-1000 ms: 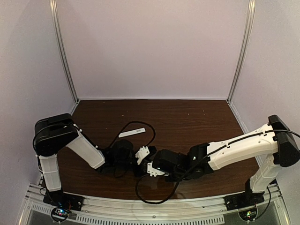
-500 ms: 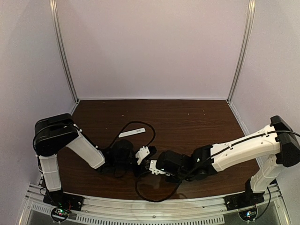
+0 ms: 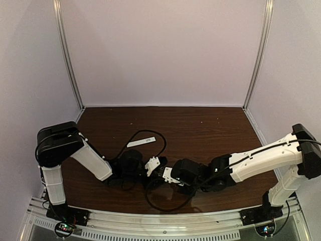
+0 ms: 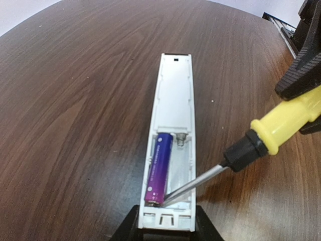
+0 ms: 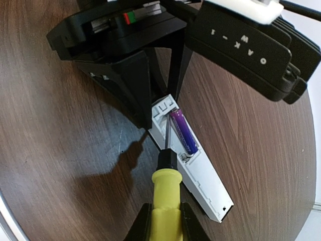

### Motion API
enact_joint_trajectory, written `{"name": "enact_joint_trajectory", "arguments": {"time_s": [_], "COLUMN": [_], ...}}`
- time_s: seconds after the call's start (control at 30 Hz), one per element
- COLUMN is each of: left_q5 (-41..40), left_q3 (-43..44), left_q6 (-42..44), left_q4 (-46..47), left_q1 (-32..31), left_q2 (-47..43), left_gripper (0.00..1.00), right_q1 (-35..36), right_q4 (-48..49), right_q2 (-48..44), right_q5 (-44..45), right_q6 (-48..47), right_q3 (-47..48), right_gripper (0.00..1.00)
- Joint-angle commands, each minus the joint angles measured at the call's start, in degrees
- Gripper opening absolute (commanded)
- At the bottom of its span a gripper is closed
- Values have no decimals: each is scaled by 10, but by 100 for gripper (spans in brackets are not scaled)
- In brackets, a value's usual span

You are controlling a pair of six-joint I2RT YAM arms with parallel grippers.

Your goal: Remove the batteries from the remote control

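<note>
Grainy wood table (image 4: 75,100) — left hand (image 4: 167,226) pinches white remote control (image 4: 174,95), right hand (image 5: 165,221) the yellow-handled screwdriver (image 4: 283,123).

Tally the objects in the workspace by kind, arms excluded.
slim white rectangular remote control: 1
purple cylindrical battery: 1 (the slot beside it is empty)
yellow-handled screwdriver: 1
flat white cover strip: 1
Total: 4
</note>
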Motion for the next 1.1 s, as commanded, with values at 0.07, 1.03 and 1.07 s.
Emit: {"name": "enact_joint_trajectory", "arguments": {"time_s": [0.07,1.03,1.07], "left_q5": [24,2,1], "left_q3": [-4,-8,-8], "left_q6": [-14,-21,-21], "left_q4": [19,22,22], "left_q1": [-4,-2,-3], "left_q2": [-21,-24,-24], "left_gripper": [8,8,8], "right_q1": [-11,-18,-18], "right_q4": [-5,4,0], "right_q2": [1,7,7], "right_q5": [-37,-80,-77], "right_q6": [46,201,196], "right_q3": [-34,-48,-47], "right_gripper": [0,0,0]}}
